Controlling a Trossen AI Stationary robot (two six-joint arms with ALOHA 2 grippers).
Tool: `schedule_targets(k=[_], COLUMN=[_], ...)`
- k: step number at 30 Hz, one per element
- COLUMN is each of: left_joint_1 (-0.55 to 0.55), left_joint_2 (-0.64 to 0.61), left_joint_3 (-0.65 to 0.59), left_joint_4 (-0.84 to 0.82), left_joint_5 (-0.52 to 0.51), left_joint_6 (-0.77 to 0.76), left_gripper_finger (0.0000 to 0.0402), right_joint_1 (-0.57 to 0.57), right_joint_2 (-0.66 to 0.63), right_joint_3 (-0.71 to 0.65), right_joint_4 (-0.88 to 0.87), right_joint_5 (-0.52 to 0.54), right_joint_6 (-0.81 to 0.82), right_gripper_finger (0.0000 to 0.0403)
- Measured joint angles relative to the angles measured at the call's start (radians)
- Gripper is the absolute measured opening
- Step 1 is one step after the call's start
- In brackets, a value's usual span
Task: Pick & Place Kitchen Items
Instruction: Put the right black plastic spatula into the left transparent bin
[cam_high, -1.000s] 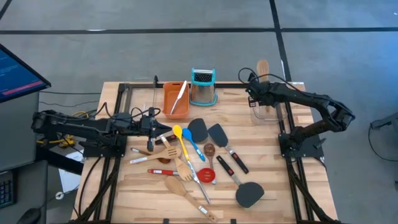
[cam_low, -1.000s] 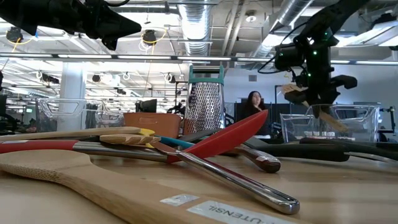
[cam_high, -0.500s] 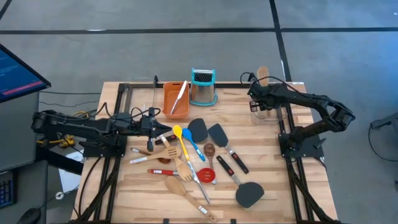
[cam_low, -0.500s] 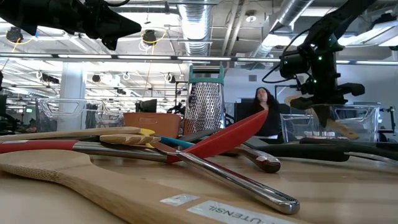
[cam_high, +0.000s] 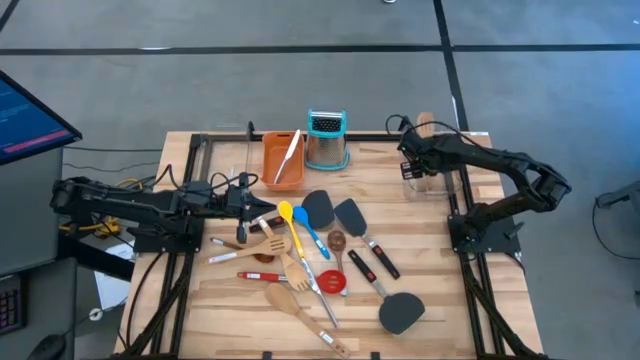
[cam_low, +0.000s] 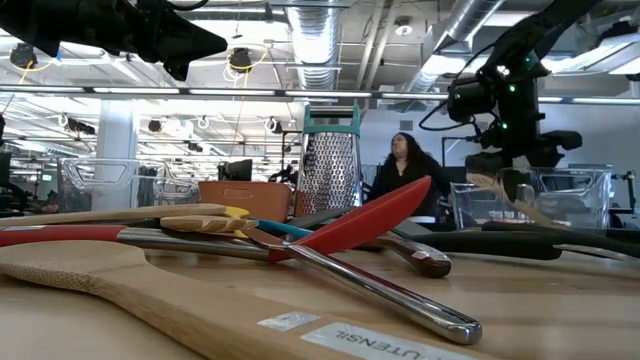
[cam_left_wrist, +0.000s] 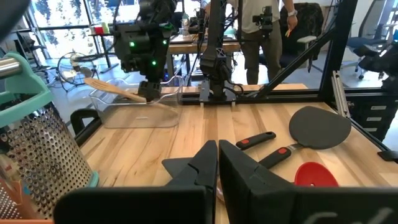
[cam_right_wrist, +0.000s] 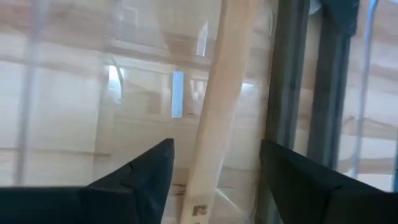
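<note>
**A:** Where is the right gripper (cam_high: 408, 152)?

**B:** At the far right of the bench (cam_high: 240, 320), over the clear plastic bin (cam_high: 428, 180). Its fingers (cam_right_wrist: 134, 177) are spread wide, and a wooden spoon (cam_right_wrist: 214, 112) stands between them, touching neither in the right wrist view.

**A:** So where does that spoon sit?

**B:** It is tilted, with its lower end down in the bin and its upper end sticking out past the bin's far edge.

**A:** And the left gripper (cam_high: 262, 207)?

**B:** It hangs above the left part of the bench, near the spread of utensils, fingers (cam_left_wrist: 239, 165) pressed together on nothing.

**A:** Where are the other kitchen items?

**B:** Loose in the middle of the bench: wooden spatulas (cam_high: 290, 300), a yellow spoon (cam_high: 288, 215), a blue spoon (cam_high: 305, 222), a red spoon (cam_high: 331, 282) and black turners (cam_high: 400, 312), several crossing one another. An orange tray (cam_high: 272, 160) with a pale utensil (cam_high: 289, 155) in it sits at the far edge, just beside a steel grater (cam_high: 326, 142).

**A:** Anyone about?

**B:** A person (cam_low: 405, 175) shows in the room behind the bench.
</note>
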Motion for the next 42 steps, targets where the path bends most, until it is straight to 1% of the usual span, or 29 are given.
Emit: schedule_targets(k=[4, 9, 13, 16, 19, 22, 26, 35, 38, 42], left_joint_1=[0.0, 0.0, 0.0, 0.0, 0.0, 0.0, 0.0, 0.0, 0.0, 0.0], left_joint_2=[0.0, 0.0, 0.0, 0.0, 0.0, 0.0, 0.0, 0.0, 0.0, 0.0], left_joint_3=[0.0, 0.0, 0.0, 0.0, 0.0, 0.0, 0.0, 0.0, 0.0, 0.0], left_joint_4=[0.0, 0.0, 0.0, 0.0, 0.0, 0.0, 0.0, 0.0, 0.0, 0.0], left_joint_5=[0.0, 0.0, 0.0, 0.0, 0.0, 0.0, 0.0, 0.0, 0.0, 0.0], left_joint_6=[0.0, 0.0, 0.0, 0.0, 0.0, 0.0, 0.0, 0.0, 0.0, 0.0], left_gripper_finger=[0.0002, 0.0002, 0.0002, 0.0002, 0.0002, 0.0002, 0.0002, 0.0002, 0.0002, 0.0002], right_joint_1=[0.0, 0.001, 0.006, 0.026, 0.063, 0.125, 0.242, 0.568, 0.665, 0.788], right_joint_2=[0.0, 0.0, 0.0, 0.0, 0.0, 0.0, 0.0, 0.0, 0.0, 0.0], right_joint_3=[0.102, 0.261, 0.379, 0.448, 0.501, 0.54, 0.576, 0.581, 0.581, 0.581], right_joint_4=[-0.087, -0.182, -0.223, -0.235, -0.235, -0.234, -0.232, -0.157, -0.12, -0.061], right_joint_5=[0.0, -0.037, -0.153, -0.275, -0.393, -0.45, -0.438, -0.242, -0.228, -0.207], right_joint_6=[-0.017, -0.038, -0.037, -0.035, -0.035, -0.034, -0.034, 0.005, 0.008, 0.006], right_gripper_finger=[0.0228, 0.0197, 0.0167, 0.0146, 0.0126, 0.0107, 0.0078, 0.0015, 0.0003, 0.0004])
